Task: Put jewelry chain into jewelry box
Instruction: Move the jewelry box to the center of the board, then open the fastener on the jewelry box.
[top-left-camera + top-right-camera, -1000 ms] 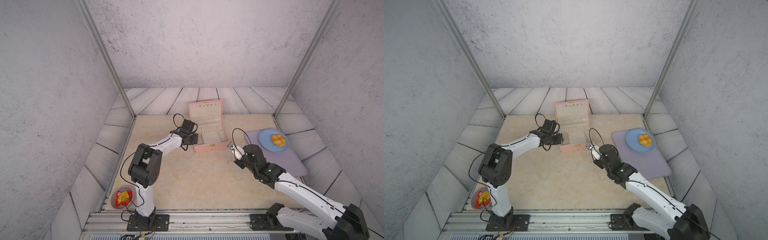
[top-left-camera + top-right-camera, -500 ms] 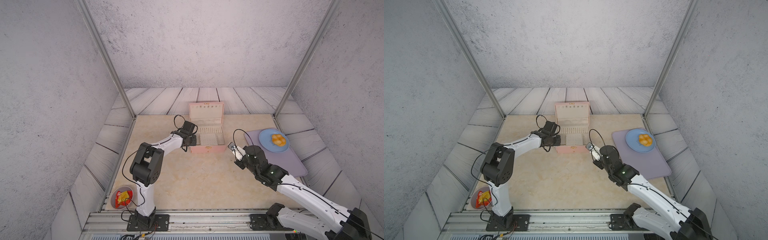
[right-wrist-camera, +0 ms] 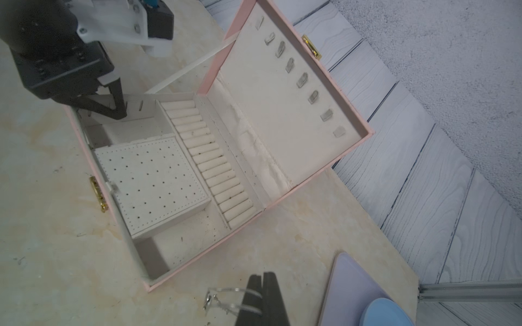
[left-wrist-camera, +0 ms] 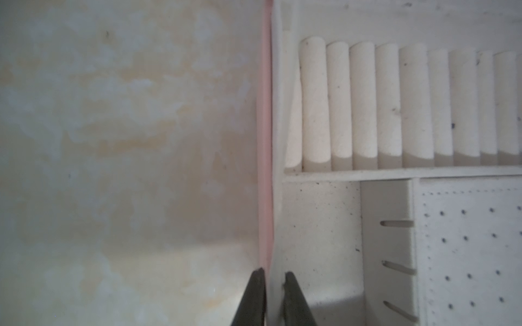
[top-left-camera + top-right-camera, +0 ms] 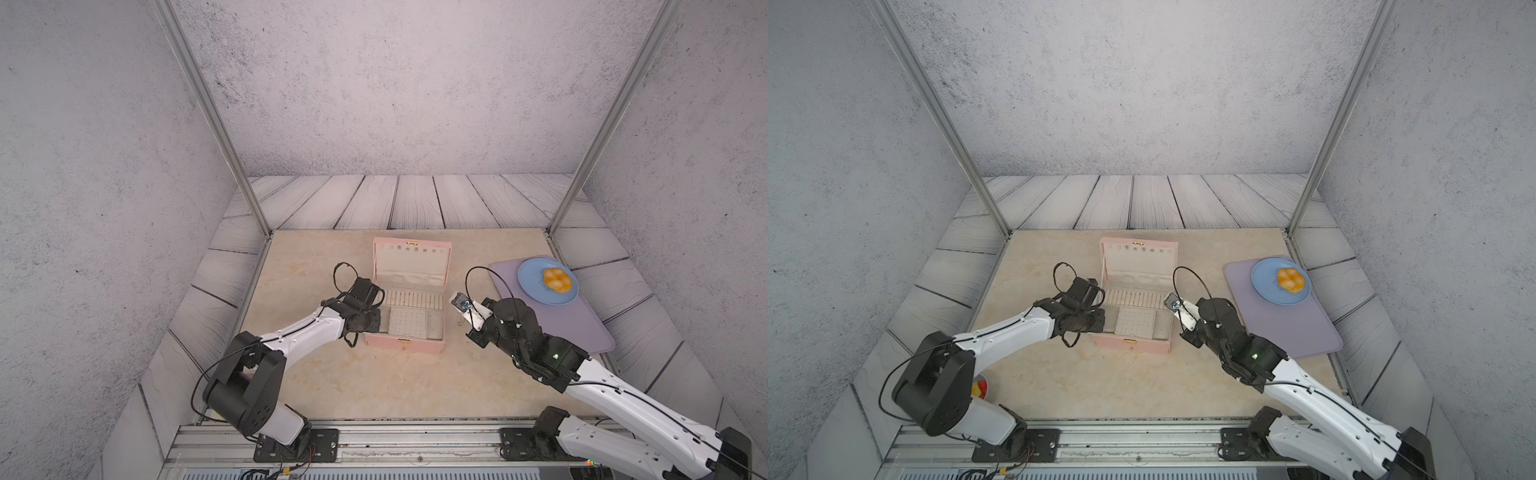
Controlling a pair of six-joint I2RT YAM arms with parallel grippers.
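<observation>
Two end effectors share this step. The left end effector (image 4: 272, 275) has its jaws narrowed onto the pink side wall of the jewelry box (image 5: 404, 347), one finger outside and one inside, pulling it toward the front of the table. The box sits open near the middle of both top views, its lid (image 5: 411, 262) leaning back. The right end effector (image 3: 262, 275) is pressed together on the chain (image 3: 210, 299). The chain's thin loops trail from the fingers over the bare worktop (image 5: 374, 382), just off the box's lower right corner and not yet above the lining. Whether they touch the surface I cannot tell. The step in hand looks like the carry into the box. To do it well, raise the chain until the loops clear the wall, then move it left over the empty compartment (image 3: 183, 248) at the box's right end. Lower it until the links pool on the floor before letting go. Avoid the ridged ring slots (image 3: 214, 169) and the dotted panel (image 3: 149, 183), where fine links could snag. A loop draped over the rim is the likely failure.
</observation>
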